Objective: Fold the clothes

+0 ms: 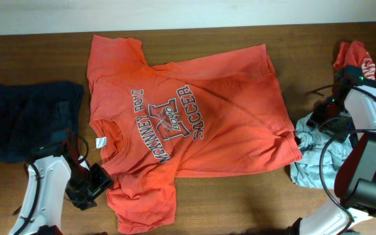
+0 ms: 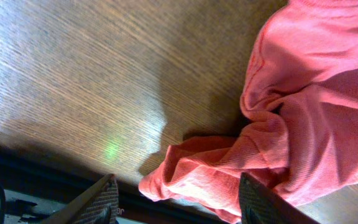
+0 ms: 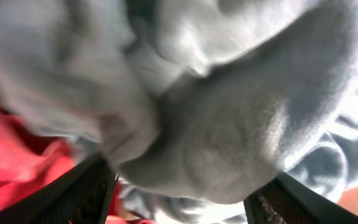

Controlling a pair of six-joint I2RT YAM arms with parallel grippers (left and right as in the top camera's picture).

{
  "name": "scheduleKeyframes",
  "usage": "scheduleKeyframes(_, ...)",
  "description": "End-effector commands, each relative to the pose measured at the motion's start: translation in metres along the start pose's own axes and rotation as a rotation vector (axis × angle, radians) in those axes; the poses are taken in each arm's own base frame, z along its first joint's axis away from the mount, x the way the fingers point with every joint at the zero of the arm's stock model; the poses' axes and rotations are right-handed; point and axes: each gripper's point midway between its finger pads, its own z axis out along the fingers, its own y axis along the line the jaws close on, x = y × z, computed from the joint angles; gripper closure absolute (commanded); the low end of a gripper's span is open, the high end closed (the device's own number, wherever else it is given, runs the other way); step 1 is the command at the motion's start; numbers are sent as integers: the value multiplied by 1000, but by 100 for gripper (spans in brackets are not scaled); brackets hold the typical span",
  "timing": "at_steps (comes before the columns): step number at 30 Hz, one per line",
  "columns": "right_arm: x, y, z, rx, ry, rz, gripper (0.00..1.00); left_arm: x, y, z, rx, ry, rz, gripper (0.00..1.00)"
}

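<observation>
Left gripper (image 2: 178, 186) jaws apart, straddling the bunched sleeve of the orange-red short-sleeved cotton T-shirt (image 1: 188, 111), not pinching it. Right gripper (image 3: 185, 180) jaws wide over a pale grey-blue soft garment (image 1: 312, 156), no clamp seen. Shirt lies spread, print up, mid brown wooden table (image 1: 240, 202). Light, limp, likely drapes; best pinched at sleeve hems or bottom corners. Bare wood near edge gives room; dark navy garment (image 1: 31, 121) crowds the left.

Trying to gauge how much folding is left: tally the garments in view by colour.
Orange-red T-shirt: 1
Red garment: 1
Pale grey-blue garment: 1
Dark navy garment: 1
Total: 4. The dark heap and the pile on the right may hide more.
</observation>
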Motion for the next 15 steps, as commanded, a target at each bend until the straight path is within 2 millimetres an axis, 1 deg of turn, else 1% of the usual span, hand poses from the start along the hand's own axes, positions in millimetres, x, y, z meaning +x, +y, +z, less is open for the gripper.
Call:
scheduleKeyframes(1,-12,33,-13,-195,-21,-105,34,-16,-8,-19,27,-76,21,37)
scheduleKeyframes(2,-14,41,-16,-239,-29,-128,34,-21,-12,-24,38,-96,24,37)
scheduleKeyframes(4,-16,56,-21,-322,-46,-176,34,-36,-22,-40,70,-161,36,37)
scheduleKeyframes(5,-17,72,-27,-400,-62,-233,34,-48,-30,-56,94,-218,50,37)
scheduleKeyframes(6,-16,81,-31,-443,-72,-267,34,-57,-36,-67,112,-263,77,41)
scheduleKeyframes(7,-15,88,-33,-470,-77,-290,34,-66,-42,-79,129,-315,110,48)
scheduleKeyframes(10,-13,107,-39,-514,-95,-332,34,-93,-65,-108,184,-462,181,90)
scheduleKeyframes(11,-12,114,-40,-526,-101,-350,35,-101,-73,-115,201,-514,215,99)
scheduleKeyframes(13,-7,130,-44,-552,-111,-392,41,-120,-96,-128,238,-624,293,99)
scheduleKeyframes(14,-1,146,-48,-569,-125,-451,49,-135,-118,-135,255,-700,386,100)
scheduleKeyframes(15,2,154,-49,-573,-132,-473,56,-141,-130,-134,256,-727,439,100)
